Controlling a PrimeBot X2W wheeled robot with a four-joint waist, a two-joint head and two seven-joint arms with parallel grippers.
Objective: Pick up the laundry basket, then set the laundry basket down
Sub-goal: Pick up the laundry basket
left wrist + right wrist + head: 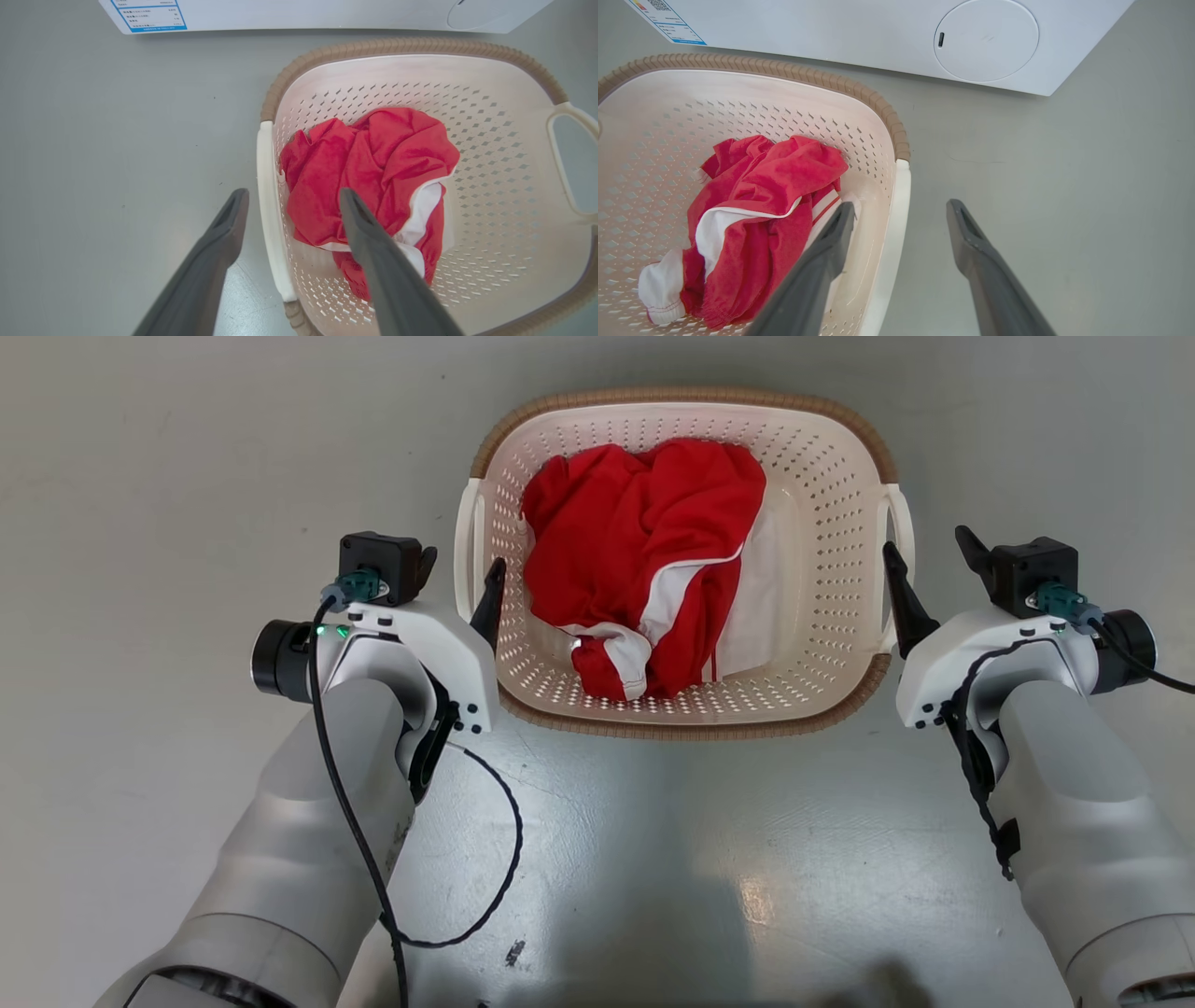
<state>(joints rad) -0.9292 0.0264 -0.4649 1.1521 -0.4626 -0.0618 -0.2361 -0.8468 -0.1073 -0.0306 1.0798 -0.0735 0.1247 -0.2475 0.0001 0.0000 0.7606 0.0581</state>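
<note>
The laundry basket, cream perforated plastic with a brown woven-look rim, stands on the grey floor between my two arms. A crumpled red and white garment lies in it. My left gripper is open and straddles the basket's left handle, one finger outside and one inside the basket. My right gripper is open too and straddles the right handle of the basket the same way. Neither pair of fingers presses on a handle.
A white washing machine stands just beyond the basket, with a round cover on its front and a blue-edged label. A black cable loops off my left forearm. Grey floor spreads to both sides.
</note>
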